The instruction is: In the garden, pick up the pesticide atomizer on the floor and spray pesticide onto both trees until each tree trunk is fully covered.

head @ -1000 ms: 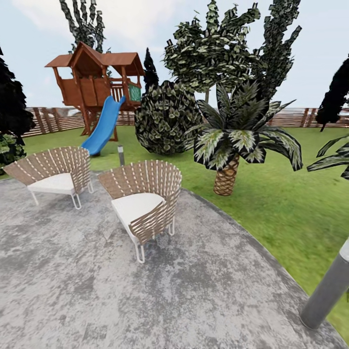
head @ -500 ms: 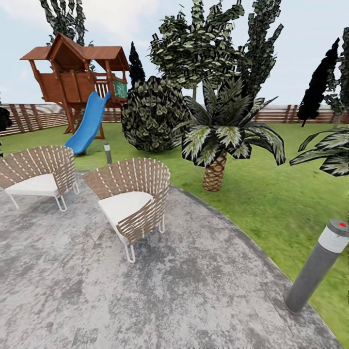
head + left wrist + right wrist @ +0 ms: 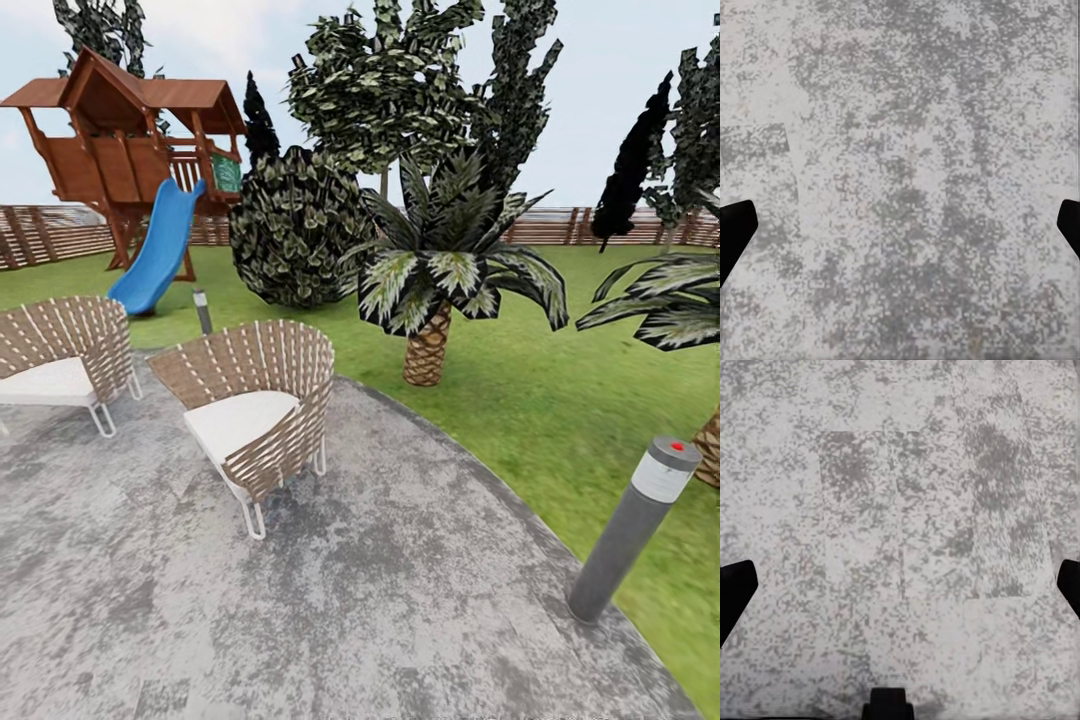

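The garden's green lawn (image 3: pixel 560 400) lies ahead in the head view, past the curved edge of a grey stone patio (image 3: pixel 350 600), with a brown slatted fence (image 3: pixel 50 235) behind it. The pesticide atomizer is out of view, but both palm trees with their trunks are in view. My left gripper (image 3: pixel 900 229) hangs open over bare mottled paving, its dark fingertips (image 3: pixel 735 232) far apart. Over the same kind of paving my right gripper (image 3: pixel 900 589) is open too, with nothing between its fingertips (image 3: pixel 735 592).
Two wicker chairs (image 3: pixel 250 400) (image 3: pixel 60 350) stand on the patio at left. A grey bollard lamp (image 3: pixel 625 530) leans at the patio's right edge. On the lawn are a short palm (image 3: pixel 430 345), a round bush (image 3: pixel 295 225), a wooden playhouse (image 3: pixel 120 150) with a blue slide (image 3: pixel 155 250).
The whole head view has slid leftward, so the camera has turned right. The bollard lamp has come fully into view, and a second palm shows at the right edge.
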